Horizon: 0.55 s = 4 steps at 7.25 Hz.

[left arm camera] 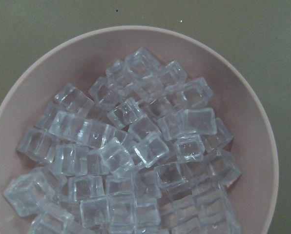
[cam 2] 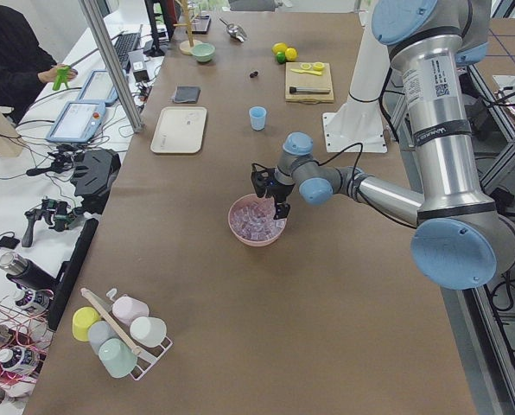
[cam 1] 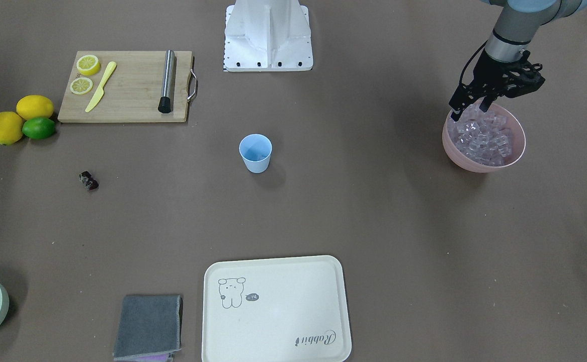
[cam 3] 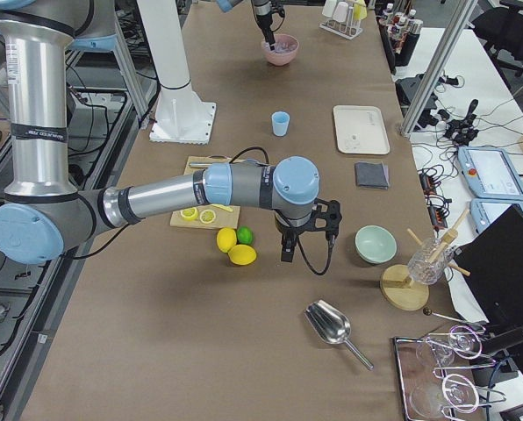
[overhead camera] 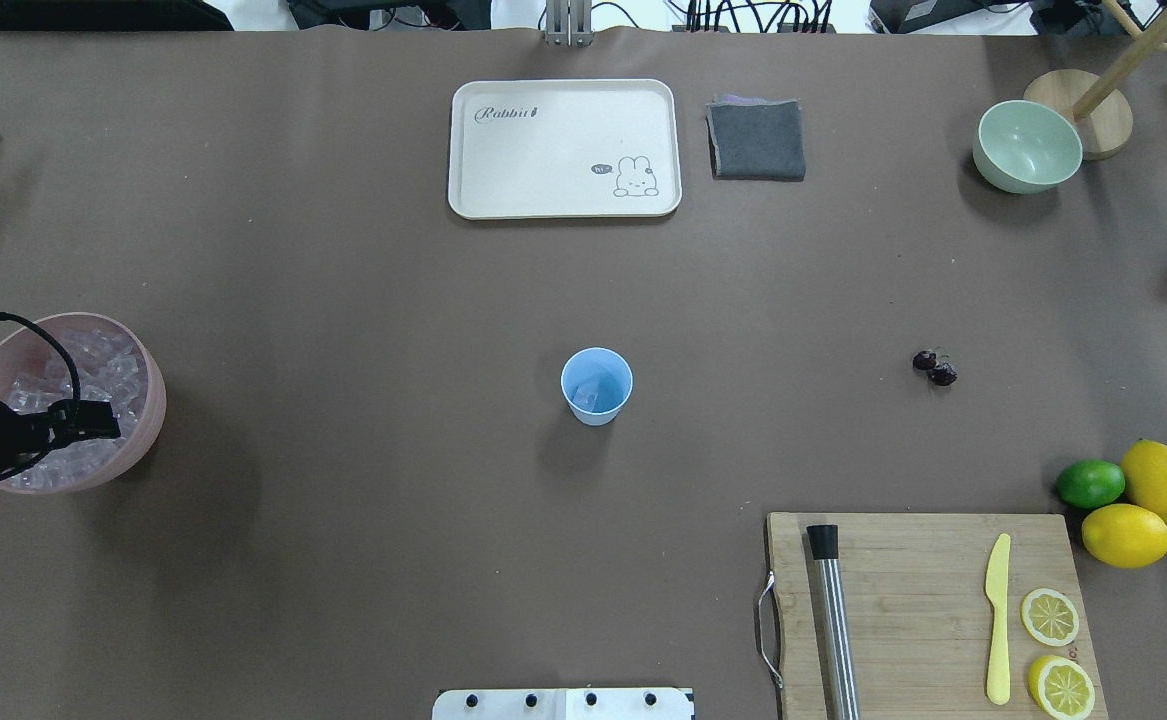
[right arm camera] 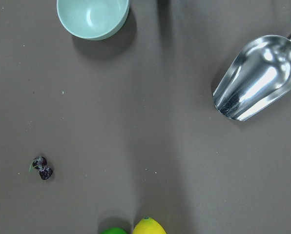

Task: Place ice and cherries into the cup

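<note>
The light blue cup [cam 1: 255,153] stands upright mid-table, and what looks like one clear cube lies inside the cup [overhead camera: 596,386]. A heap of ice [cam 1: 484,138] fills the pink bowl [cam 1: 474,165], seen close up in the left wrist view as ice [left arm camera: 135,146]. My left gripper [cam 1: 470,110] hangs open just over the bowl's near rim, its fingers empty. The dark red cherries [cam 1: 88,181] lie alone on the table, also in the right wrist view as cherries [right arm camera: 42,168]. My right gripper [cam 3: 286,256] hovers beyond the lemons; it is open.
A wooden board [cam 1: 132,90] carries lemon slices, a yellow knife and a steel tube. Two lemons and a lime [cam 1: 38,127] sit beside it. A cream tray [cam 1: 273,309], grey cloth [cam 1: 148,326], pale green bowl [right arm camera: 93,17] and metal scoop [right arm camera: 255,80] lie around.
</note>
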Tool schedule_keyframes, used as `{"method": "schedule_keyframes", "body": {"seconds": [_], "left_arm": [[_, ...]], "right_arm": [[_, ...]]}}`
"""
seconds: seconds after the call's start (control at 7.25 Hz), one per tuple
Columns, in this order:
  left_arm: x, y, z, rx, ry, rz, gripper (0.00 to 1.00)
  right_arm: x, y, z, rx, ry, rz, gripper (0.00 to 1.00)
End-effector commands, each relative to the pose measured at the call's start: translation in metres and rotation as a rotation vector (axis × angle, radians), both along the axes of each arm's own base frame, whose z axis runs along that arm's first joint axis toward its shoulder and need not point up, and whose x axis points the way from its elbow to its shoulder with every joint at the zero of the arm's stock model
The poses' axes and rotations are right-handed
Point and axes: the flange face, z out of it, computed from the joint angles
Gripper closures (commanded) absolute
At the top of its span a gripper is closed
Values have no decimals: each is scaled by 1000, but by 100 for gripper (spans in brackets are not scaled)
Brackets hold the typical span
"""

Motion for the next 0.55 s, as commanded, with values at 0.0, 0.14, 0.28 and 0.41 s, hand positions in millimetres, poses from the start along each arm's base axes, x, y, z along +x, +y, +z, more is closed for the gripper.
{"method": "schedule_keyframes", "body": {"seconds": [0.0,0.14,0.28,0.41], "left_arm": [[8,5,2,-8,-11,-32,3],[6,7,5,-12,-18,-33,3],[3,9,9,-17,-26,-36,3],[-2,12,3,-13,-20,-35,3]], "right_arm": [[0,1,2,-2,0,-1,0],[0,1,2,-2,0,-1,0],[0,1,1,1,-1,-2,0],[0,1,-1,3,-1,-1,0]]}}
